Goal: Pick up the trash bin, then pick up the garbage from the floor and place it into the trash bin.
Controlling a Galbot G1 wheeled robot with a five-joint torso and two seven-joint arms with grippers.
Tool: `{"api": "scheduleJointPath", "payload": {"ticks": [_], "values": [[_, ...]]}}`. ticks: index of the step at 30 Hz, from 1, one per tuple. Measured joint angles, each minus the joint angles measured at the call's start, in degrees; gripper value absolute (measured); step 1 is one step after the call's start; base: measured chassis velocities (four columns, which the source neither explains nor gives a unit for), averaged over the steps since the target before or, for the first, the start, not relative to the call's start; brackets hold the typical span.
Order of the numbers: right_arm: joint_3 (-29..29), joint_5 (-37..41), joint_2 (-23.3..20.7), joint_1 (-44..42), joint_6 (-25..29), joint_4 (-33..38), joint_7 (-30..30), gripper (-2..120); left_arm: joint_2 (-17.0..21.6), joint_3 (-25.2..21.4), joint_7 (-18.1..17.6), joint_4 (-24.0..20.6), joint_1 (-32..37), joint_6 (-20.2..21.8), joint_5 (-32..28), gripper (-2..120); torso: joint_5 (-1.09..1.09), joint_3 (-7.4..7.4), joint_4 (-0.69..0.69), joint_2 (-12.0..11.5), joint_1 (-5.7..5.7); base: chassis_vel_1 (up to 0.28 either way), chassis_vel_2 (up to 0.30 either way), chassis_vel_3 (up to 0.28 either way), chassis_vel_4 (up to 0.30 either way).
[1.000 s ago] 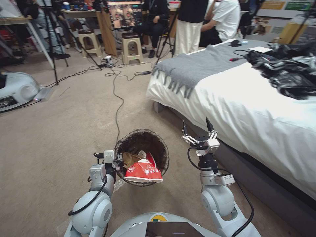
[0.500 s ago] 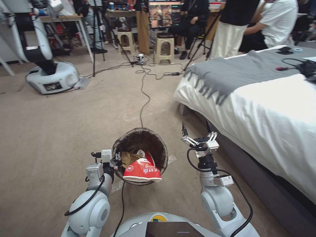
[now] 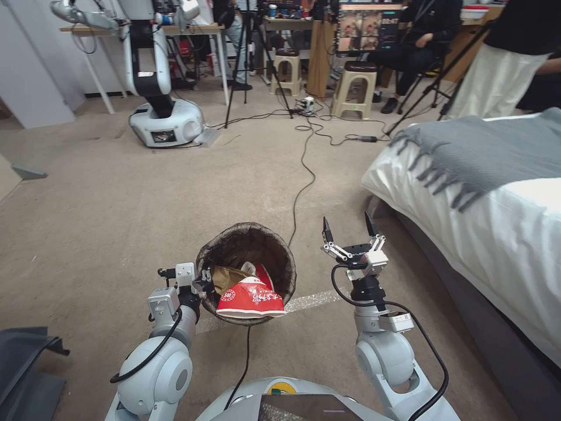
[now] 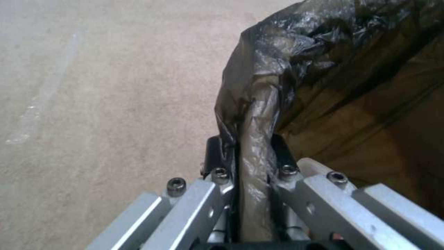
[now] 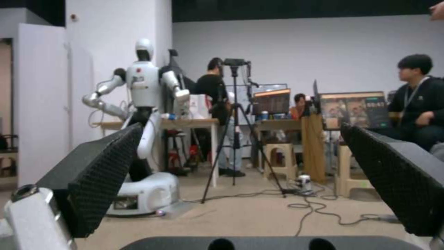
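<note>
Since one second ago, the whole head view is sliding sideways, so the robot is turning; the bed (image 3: 497,222) is leaving at the right. Its left gripper (image 4: 253,152) is still clamping the trash bin (image 3: 245,272) by the bagged rim, above the floor (image 3: 117,204), with a red wrapper (image 3: 251,298) inside. Its right gripper (image 3: 349,229) is waiting with jaws apart, empty. I think it is turning to a clear patch of floor; next it needs to lower the bin to the floor.

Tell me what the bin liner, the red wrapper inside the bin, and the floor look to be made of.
Bin liner: thin dark plastic film, glossy and crinkled where the left gripper pinches the trash bin rim. Red wrapper: probably coated paper or plastic film, printed red and white, with smooth, stiff folds. Floor: short-pile beige carpet, matte and finely textured, crossed by pale tape lines.
</note>
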Motion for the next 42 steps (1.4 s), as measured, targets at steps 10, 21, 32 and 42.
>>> {"api": "scheduleJointPath", "payload": {"ticks": [10,21,32,42], "values": [[-0.04,-0.41,0.00,-0.32,0.08,-0.17,-0.01,100,-0.01,-0.06,-0.93,0.00,-0.53,-0.76,-0.39,2,0.00,0.00,-0.03,0.00,0.00,0.006,0.002,0.002,0.005],[-0.10,-0.57,0.02,-0.52,0.19,-0.49,-0.01,100,-0.06,-1.02,-3.66,0.40,-1.73,1.61,-1.84,2,0.00,0.00,-0.02,0.00,0.00,0.000,0.000,0.000,0.000],[-0.16,-0.71,0.11,-0.67,0.58,-1.24,-0.02,100,-0.03,-4.19,-9.69,1.87,-4.27,6.10,-7.24,2,0.00,0.00,-0.02,0.00,0.00,0.000,0.000,0.000,0.000],[-0.25,-0.78,0.39,-0.50,1.35,-2.20,-0.05,100,-0.22,-7.92,-14.19,6.36,-6.00,7.61,-12.23,2,0.00,0.00,-0.02,0.00,0.00,0.000,0.000,0.000,0.000]]}}
